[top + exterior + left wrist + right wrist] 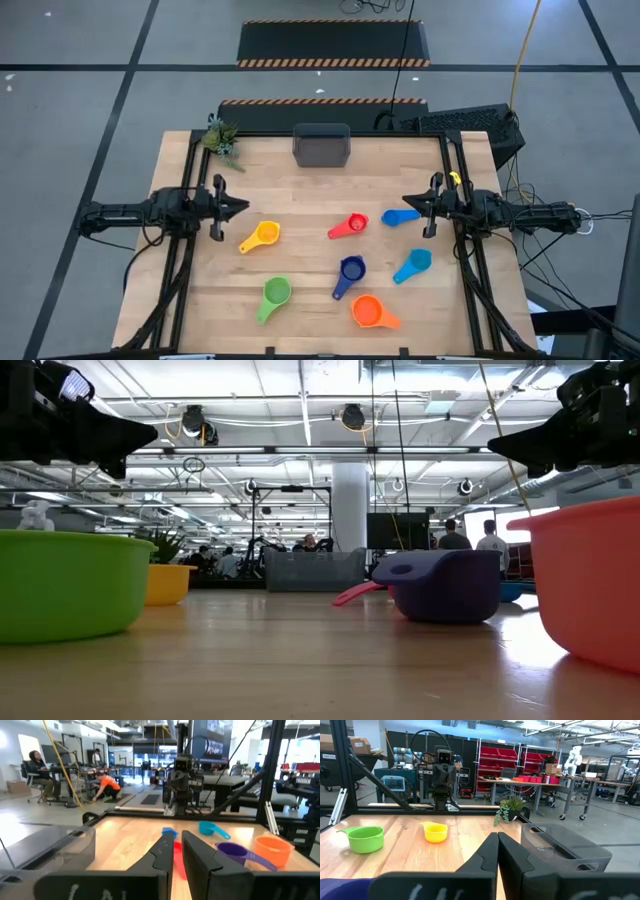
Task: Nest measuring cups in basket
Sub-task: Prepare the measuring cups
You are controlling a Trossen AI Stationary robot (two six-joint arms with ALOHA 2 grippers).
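Observation:
Seven measuring cups lie scattered on the wooden table, each resting on its base: yellow (262, 236), red (350, 226), blue (400, 216), dark blue (350, 272), cyan (413, 264), green (274, 296) and orange (372, 312). The dark grey basket (320, 145) stands at the middle of the far edge. My left gripper (240, 207) hovers level above the table's left side, nearly shut with only a thin slit, holding nothing. My right gripper (408, 203) hovers level on the right, above the blue cup, shut and holding nothing.
A small green plant (222, 140) sits at the far left corner beside the basket. Dark frame rails (190, 190) run along both side edges of the table. Bare wood lies between the basket and the cups. People show in the room beyond.

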